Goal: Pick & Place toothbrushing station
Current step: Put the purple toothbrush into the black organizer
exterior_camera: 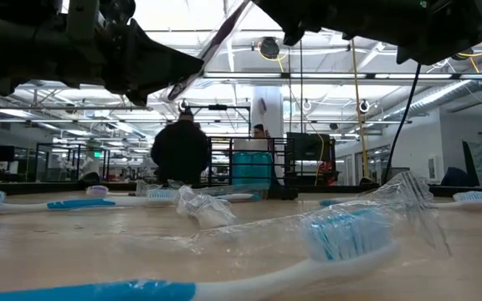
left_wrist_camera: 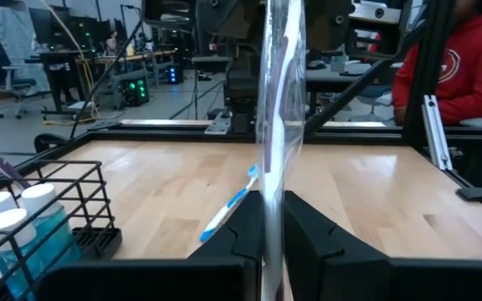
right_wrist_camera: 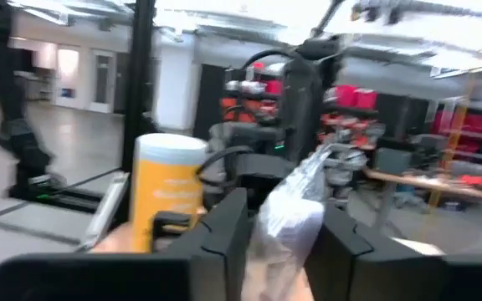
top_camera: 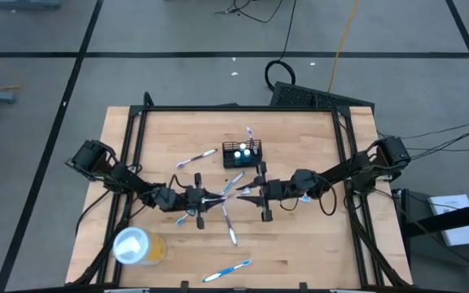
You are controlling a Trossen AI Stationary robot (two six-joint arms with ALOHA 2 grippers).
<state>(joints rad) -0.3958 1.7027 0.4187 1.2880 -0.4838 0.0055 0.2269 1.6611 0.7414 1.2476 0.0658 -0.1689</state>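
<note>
Blue toothbrush (exterior_camera: 308, 259) foremost; left hand clamped on wrapped toothbrush (top_camera: 228, 194), right closing on it, just short of toothbrushing station (top_camera: 242, 155)

The toothbrushing station (left_wrist_camera: 36, 219) is cut off at the left wrist view's edge; the yellow cup (right_wrist_camera: 167, 194) is motion-blurred.

No writing can be read anywhere in these views. The yellow cup (right_wrist_camera: 169, 194) carries a band of pale marks in the right wrist view — too blurred to make out. The person's red sweatshirt (left_wrist_camera: 463, 71) in the left wrist view bears a white emblem at the chest — only partly visible, illegible.
</note>
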